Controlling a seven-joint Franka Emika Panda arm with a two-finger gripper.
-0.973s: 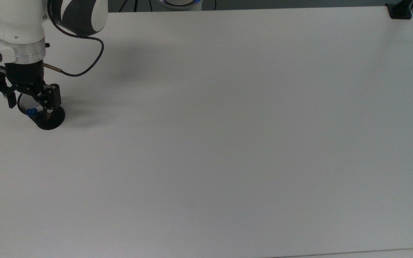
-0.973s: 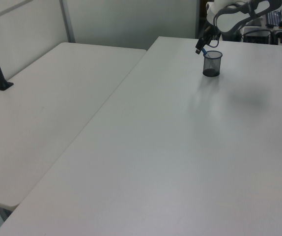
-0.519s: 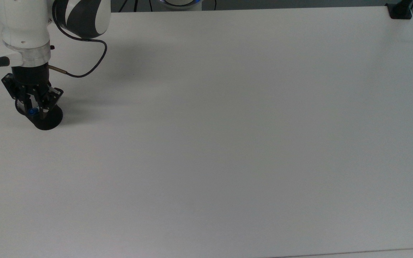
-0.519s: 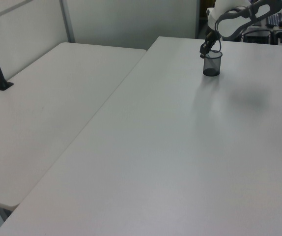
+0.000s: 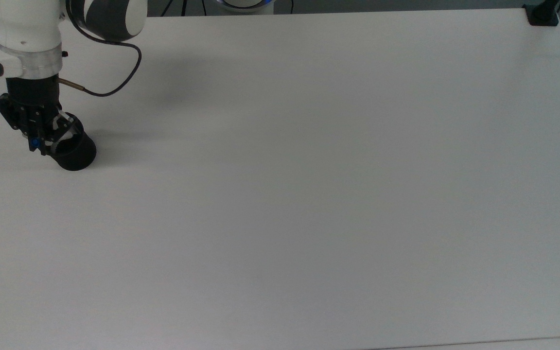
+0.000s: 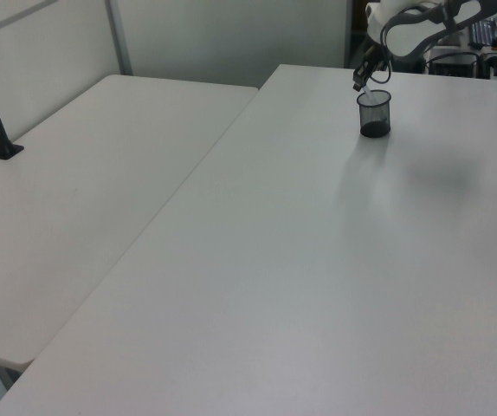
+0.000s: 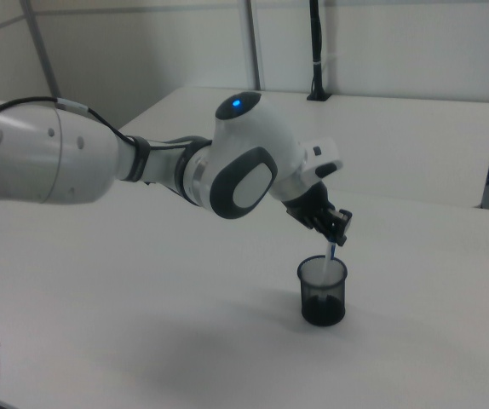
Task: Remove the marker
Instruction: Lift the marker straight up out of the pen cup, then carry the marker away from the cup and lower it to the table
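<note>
Nearest you in the right view stands the black mesh cup [image 7: 322,291] on the white surface [image 7: 142,324]; it is upright, and it keeps the marker [image 7: 330,253] propped at a lean, lower end inside, blue top just above the rim; that lean is what offers you the top to grip. The end effector [image 7: 336,234] sits directly over the cup, its fingers drawn together on the marker's upper end; the pinch looks closed on the blue part, though the contact itself is small and you may want to treat that as likely rather than certain. In the top view the end effector [image 5: 37,138] overlaps the cup [image 5: 73,150] on the top view's left, with a speck of blue [image 5: 33,142] between the fingers; the marker is therefore held but not yet clear of the cup. Behind it, the wrist tilts down and forward, so the fingers point across the marker's slant; farther back the white forearm [image 7: 48,162] reaches in from the right view's left, nearly level above the surface; a straight lift along the marker's axis seems the next need.
</note>
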